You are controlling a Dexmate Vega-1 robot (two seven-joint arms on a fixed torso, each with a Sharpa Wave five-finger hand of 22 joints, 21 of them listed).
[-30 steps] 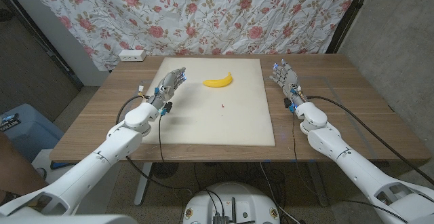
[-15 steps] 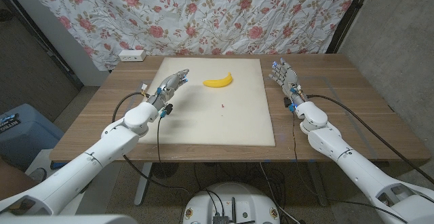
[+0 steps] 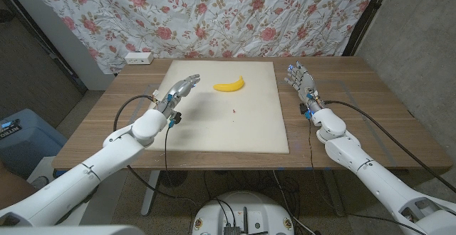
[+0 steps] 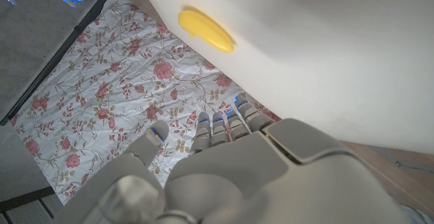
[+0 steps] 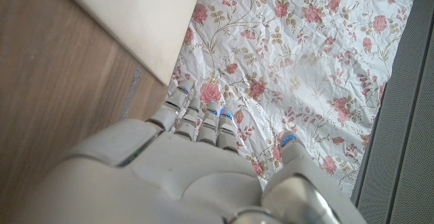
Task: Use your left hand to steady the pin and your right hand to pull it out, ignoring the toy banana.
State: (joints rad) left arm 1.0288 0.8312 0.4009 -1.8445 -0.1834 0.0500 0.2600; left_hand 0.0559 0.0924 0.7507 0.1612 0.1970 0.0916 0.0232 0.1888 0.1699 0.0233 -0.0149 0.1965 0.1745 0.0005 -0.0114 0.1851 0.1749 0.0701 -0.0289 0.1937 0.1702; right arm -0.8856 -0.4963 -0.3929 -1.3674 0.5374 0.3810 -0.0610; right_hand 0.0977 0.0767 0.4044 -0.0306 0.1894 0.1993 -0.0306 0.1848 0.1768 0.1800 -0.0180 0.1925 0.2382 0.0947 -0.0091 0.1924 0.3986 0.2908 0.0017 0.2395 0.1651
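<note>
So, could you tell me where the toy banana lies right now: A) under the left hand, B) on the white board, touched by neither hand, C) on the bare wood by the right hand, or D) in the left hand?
B: the toy banana lies on the white board, apart from the left hand and the right hand.

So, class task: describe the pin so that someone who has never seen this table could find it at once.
Start at the cream board on the wooden table. Near the board's middle, nearer the robot than the yellow toy banana, sits the pin, a tiny red speck. The big yellow curved banana is its one neighbour on the board.
</note>
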